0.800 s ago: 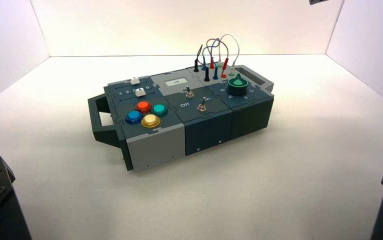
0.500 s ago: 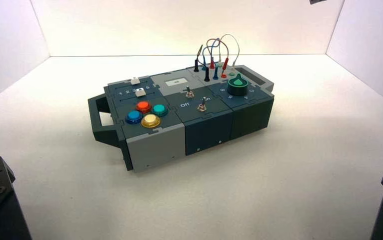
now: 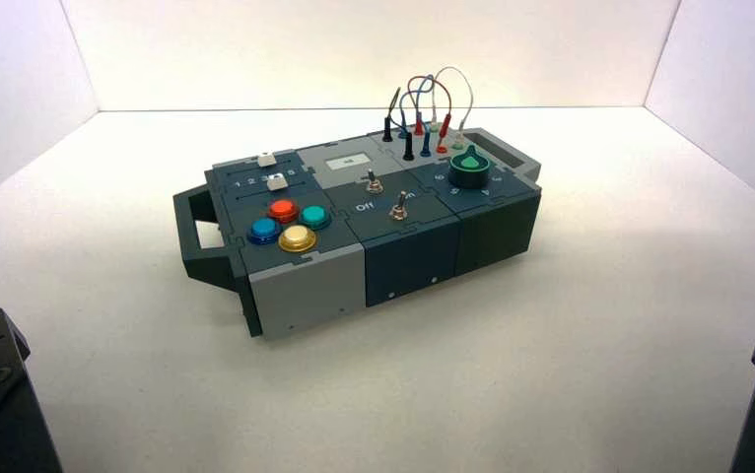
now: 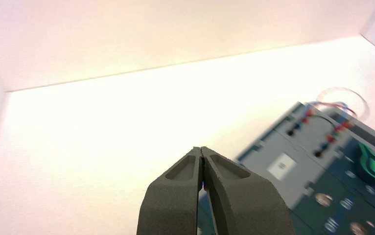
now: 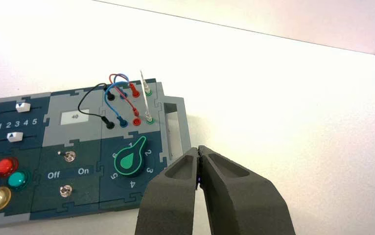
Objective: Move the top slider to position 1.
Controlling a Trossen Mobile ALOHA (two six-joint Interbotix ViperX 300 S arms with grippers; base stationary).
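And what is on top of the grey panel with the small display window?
On the grey panel sits the display window, reading 40; the coloured plugs with wires are on the next panel to its right. What the plugs cover cannot be seen.

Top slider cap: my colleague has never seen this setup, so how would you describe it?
On the dark box, find the panel at its left end with the row of white numbers. The top slider cap is the small white block in the groove above those numbers; its twin sits below them.
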